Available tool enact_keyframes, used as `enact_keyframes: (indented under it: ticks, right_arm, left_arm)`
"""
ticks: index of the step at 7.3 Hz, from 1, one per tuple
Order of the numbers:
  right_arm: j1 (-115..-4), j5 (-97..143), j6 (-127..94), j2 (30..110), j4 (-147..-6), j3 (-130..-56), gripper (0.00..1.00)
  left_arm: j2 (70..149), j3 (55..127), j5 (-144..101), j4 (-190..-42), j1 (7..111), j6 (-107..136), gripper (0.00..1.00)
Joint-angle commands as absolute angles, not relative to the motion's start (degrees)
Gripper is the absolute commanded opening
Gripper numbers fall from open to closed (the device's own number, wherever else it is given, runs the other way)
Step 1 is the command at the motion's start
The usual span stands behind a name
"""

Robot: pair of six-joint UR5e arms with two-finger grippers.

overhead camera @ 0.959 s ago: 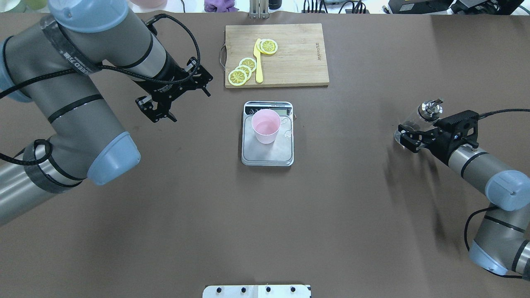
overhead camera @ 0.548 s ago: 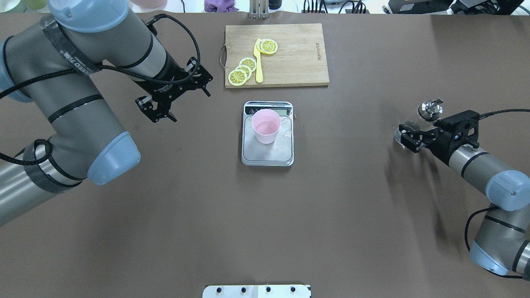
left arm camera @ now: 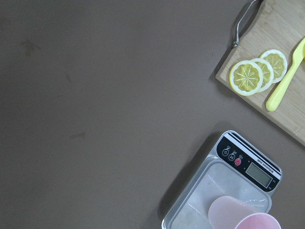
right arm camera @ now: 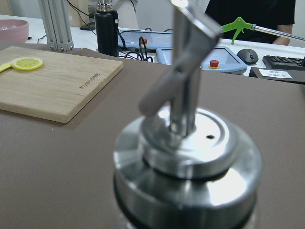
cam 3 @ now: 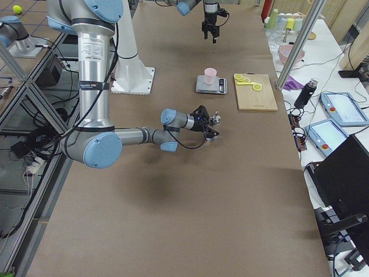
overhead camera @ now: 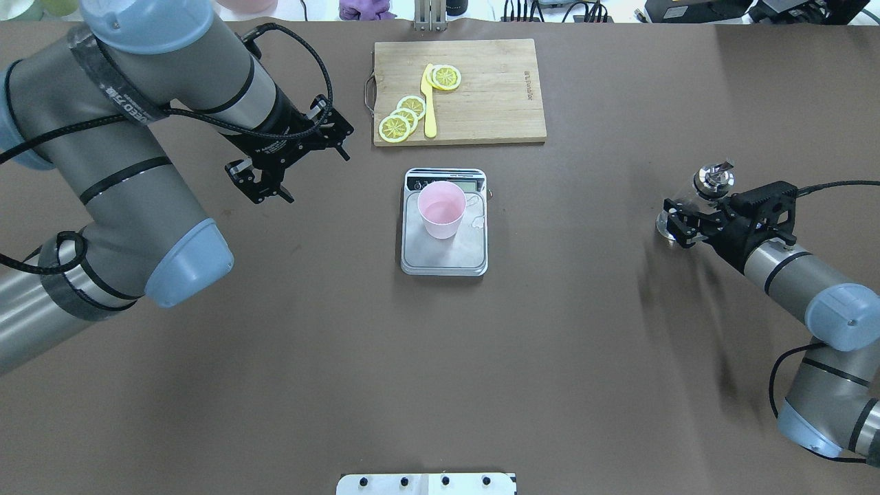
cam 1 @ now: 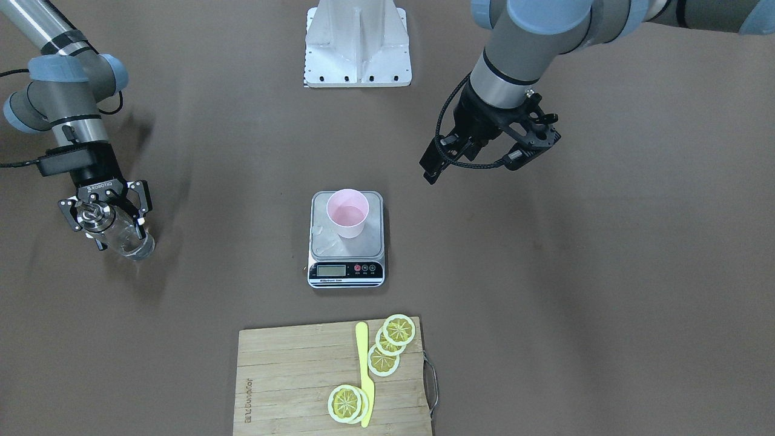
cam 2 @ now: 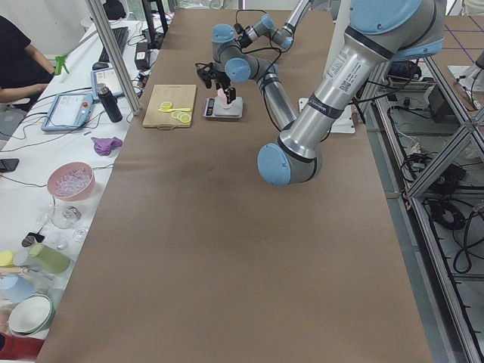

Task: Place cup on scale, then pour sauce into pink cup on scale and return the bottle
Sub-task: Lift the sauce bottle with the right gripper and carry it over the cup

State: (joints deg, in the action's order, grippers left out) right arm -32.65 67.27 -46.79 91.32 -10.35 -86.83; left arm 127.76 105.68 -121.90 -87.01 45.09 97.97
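The pale pink cup (overhead camera: 441,210) stands upright on the scale (overhead camera: 444,260) at the table's middle; it also shows in the front view (cam 1: 347,213) and the left wrist view (left arm camera: 243,217). A small wet patch lies on the platform beside it. My right gripper (overhead camera: 678,223) is shut on the glass bottle (overhead camera: 691,199) at the far right, upright, its base at the table. The metal spout cap (right arm camera: 186,157) fills the right wrist view. My left gripper (overhead camera: 313,177) is open and empty, above the table left of the scale.
A wooden cutting board (overhead camera: 495,96) with lemon slices (overhead camera: 402,118) and a yellow knife (overhead camera: 430,103) lies behind the scale. The white robot base plate (overhead camera: 426,483) is at the near edge.
My right gripper has shifted slightly away from me and the bottle still stands upright. The left arm, cup and scale have not moved.
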Motion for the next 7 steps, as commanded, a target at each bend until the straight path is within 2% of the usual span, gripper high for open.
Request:
enact_keyframes:
  ticks: [1, 4, 7]
  right_arm:
    - [-32.87, 67.93, -46.50, 91.58, -9.58, -88.93, 0.00]
    - [-42.94, 83.80, -45.79, 88.09, -12.46, -91.31, 0.00]
    - [-43.15, 83.85, -46.49, 83.69, -21.96, -94.13, 0.00]
  left_arm:
    - [127.79, 105.82, -121.90, -87.01, 45.09, 98.00, 0.98]
    - [127.71, 105.73, -121.90, -87.01, 45.09, 98.00, 0.98]
    - [127.71, 105.64, -121.90, -87.10, 45.09, 97.91, 0.98]
